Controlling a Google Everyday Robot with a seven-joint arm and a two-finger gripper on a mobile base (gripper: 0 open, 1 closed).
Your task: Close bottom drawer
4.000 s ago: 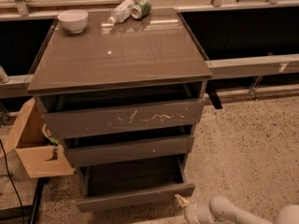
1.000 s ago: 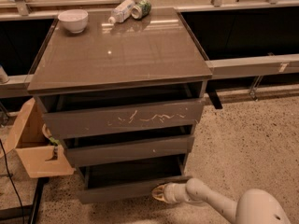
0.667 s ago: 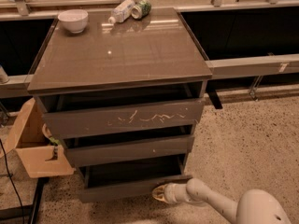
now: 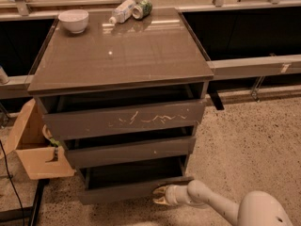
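Observation:
The bottom drawer (image 4: 120, 191) is the lowest of three in a dark grey-brown cabinet, with a plain flat front. It stands partly pulled out, with a dark gap showing above its front. My gripper (image 4: 159, 195) is at the drawer front's right part, its gold-tipped fingers pointing left against the front's lower edge. The white arm runs from the bottom right corner to it.
The top drawer (image 4: 127, 118) has pale scratches; the middle drawer (image 4: 129, 150) has a tiny white speck. A white bowl (image 4: 74, 20), a bottle (image 4: 121, 11) and a can (image 4: 142, 7) sit on the cabinet top. An open cardboard box (image 4: 33, 147) stands at the left. Speckled floor lies to the right.
The bottom drawer has slid inward from well pulled out four seconds ago. My gripper has followed it to the left and towards the cabinet; over the last second little has moved.

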